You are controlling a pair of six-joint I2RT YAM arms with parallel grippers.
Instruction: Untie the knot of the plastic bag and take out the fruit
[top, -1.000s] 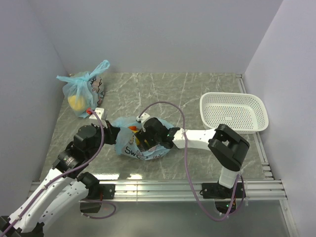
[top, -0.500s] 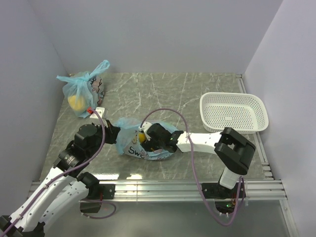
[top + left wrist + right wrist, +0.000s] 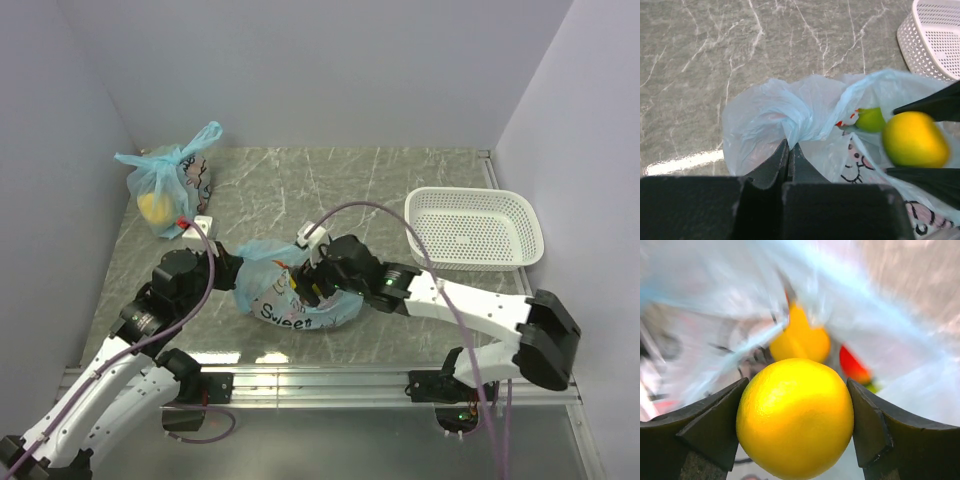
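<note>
plastic bag (image 3: 710, 295) blurred, basket (image 3: 932, 35) cut off at edge

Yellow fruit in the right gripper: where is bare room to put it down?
The white basket is empty. The table is bare between it and the tied bag at far left. Crowded around the plastic bag, where the left gripper and right gripper meet.

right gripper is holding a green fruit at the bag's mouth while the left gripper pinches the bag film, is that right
Not quite. The fruit in the right gripper is yellow, not green; the right wrist view shows it clamped between the jaws. The rest holds: it is at the mouth of the plastic bag, and the left gripper pinches the bag's film.
</note>
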